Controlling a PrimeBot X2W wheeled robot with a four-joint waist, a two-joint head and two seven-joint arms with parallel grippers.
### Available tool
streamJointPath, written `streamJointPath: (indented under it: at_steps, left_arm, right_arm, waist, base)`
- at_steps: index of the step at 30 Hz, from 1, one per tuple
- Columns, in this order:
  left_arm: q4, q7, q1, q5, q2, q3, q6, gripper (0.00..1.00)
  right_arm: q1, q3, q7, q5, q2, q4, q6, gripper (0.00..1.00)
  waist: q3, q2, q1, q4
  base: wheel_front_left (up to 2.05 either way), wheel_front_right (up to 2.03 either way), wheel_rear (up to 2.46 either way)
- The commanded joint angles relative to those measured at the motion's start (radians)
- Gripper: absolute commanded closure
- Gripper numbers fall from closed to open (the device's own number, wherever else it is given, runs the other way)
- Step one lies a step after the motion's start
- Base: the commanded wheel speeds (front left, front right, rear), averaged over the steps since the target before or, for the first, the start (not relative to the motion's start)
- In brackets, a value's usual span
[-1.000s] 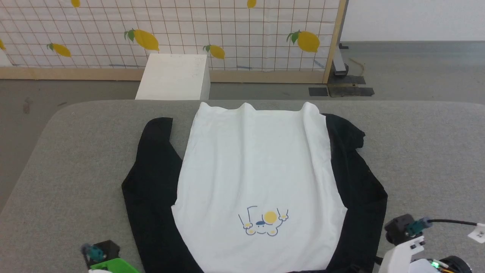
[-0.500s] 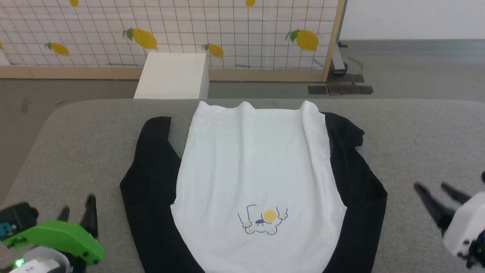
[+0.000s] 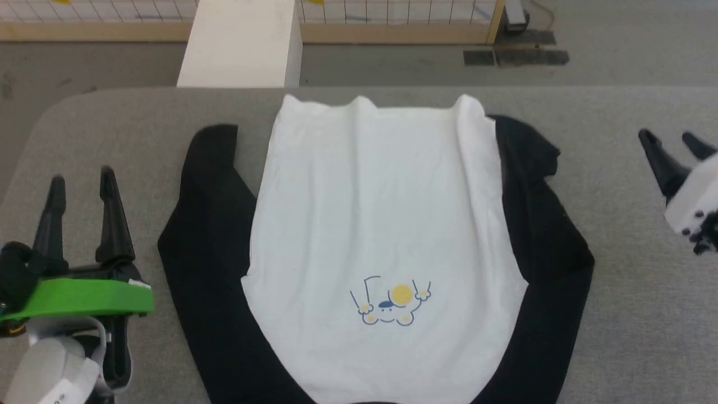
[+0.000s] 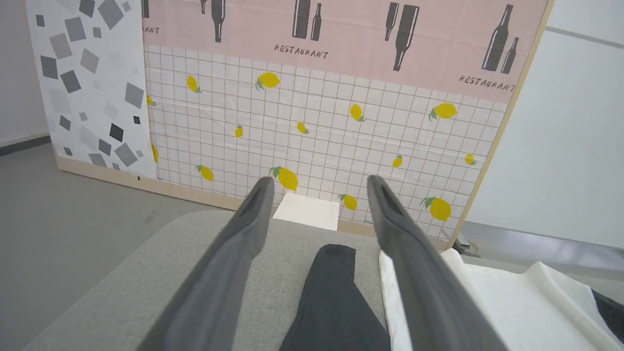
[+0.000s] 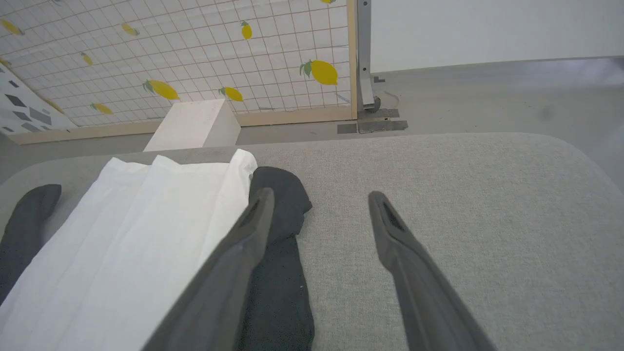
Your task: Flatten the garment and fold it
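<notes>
LIGHT: bright, even, diffuse | SHADOWS: soft, faint, seen under garment edges on bench | EXPOSURE: white cloth nearly washed out, folds barely read | BLUR: right claw slightly smeared in head view; fingers rendered soft near lens in wrist views | DISTORTION: bench rim bowed by wide-angle
</notes>
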Motion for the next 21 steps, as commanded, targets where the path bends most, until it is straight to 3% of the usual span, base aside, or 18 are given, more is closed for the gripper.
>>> streamJointPath:
  at_steps: [1, 10, 15, 21]
  left_arm:
    - [-0.006, -0.008, -0.03, 0.023, -0.018, 0.016, -0.013, 0.0]
    - [-0.07, -0.01, -0.073, 0.21, -0.115, 0.116, -0.124, 0.0]
    - [-0.054, -0.01, -0.098, 0.254, -0.156, 0.132, -0.187, 0.0]
    - [-0.031, -0.01, -0.124, 0.28, -0.189, 0.133, -0.229, 0.0]
  right_arm:
    - [-0.05, 0.012, 0.016, -0.03, -0.007, 0.026, -0.001, 0.0]
    - [-0.317, 0.032, 0.179, -0.137, -0.004, 0.197, -0.001, 0.0]
    - [-0.413, 0.059, 0.289, -0.199, -0.002, 0.257, -0.001, 0.0]
    - [-0.458, 0.107, 0.416, -0.255, -0.003, 0.291, -0.001, 0.0]
  waist:
    - [0.106, -0.0001, 0.0, 0.02]
    - [0.279, -0.0001, 0.0, 0.064]
    - [0.349, -0.0001, 0.0, 0.085]
    - [0.391, -0.0001, 0.0, 0.096]
  base:
    - [0.0, 0.0, 0.0]
    - [0.0, 0.0, 0.0]
    - [0.0, 0.0, 0.0]
    - [0.0, 0.0, 0.0]
